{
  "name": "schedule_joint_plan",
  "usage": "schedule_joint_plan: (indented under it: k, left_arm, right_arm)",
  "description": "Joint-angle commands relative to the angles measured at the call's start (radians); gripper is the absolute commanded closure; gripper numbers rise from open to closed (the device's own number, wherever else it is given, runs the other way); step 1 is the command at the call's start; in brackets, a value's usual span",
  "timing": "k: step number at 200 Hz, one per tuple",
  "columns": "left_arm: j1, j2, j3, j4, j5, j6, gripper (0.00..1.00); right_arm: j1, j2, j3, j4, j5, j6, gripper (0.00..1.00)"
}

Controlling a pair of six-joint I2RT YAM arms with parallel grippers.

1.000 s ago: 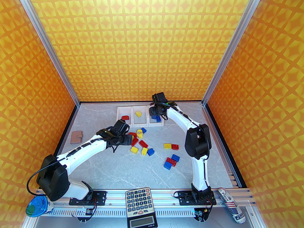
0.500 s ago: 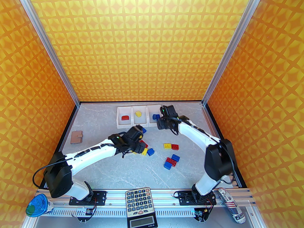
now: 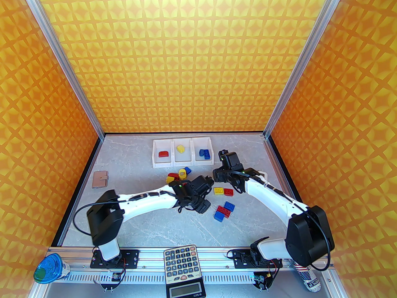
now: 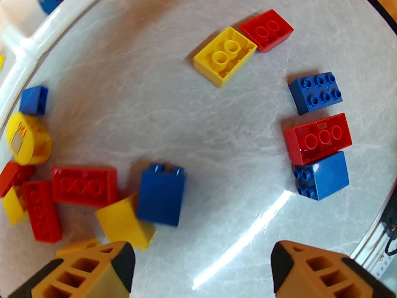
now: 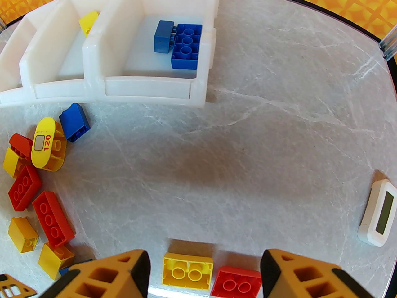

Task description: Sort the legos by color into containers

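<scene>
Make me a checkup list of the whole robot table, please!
Surface: grey marbled table, no spills seen.
Job's things: containers hold one red, one yellow, two blue; the other legos lie loose on the table.
Clutter: calculator, tan case, white screen device, blue-lidded cup, printed can.
Grippers: left gripper and right gripper both open, empty, above loose bricks.
Cables: black cable loops at each arm's elbow.
Surroundings: orange patterned walls, metal frame.
</scene>
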State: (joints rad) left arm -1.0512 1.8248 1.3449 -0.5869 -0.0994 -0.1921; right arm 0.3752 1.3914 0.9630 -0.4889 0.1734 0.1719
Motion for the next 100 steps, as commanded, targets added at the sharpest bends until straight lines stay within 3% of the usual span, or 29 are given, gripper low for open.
schedule_joint_plan:
  k: [1,60,100]
  left_arm:
    - [0.000,0.047,0.048,-0.015,0.025,0.087,0.24]
    - [0.056,0.153,0.125,-0.044,0.025,0.133,0.27]
    - [0.075,0.174,0.128,-0.043,0.026,0.155,0.34]
  right_arm:
    - [-0.011,-0.035,-0.021,0.002,0.036,0.026,0.35]
    - [-0.028,-0.094,-0.043,-0.026,0.047,0.029,0.35]
    - [-0.033,-0.129,-0.053,-0.045,0.062,0.023,0.35]
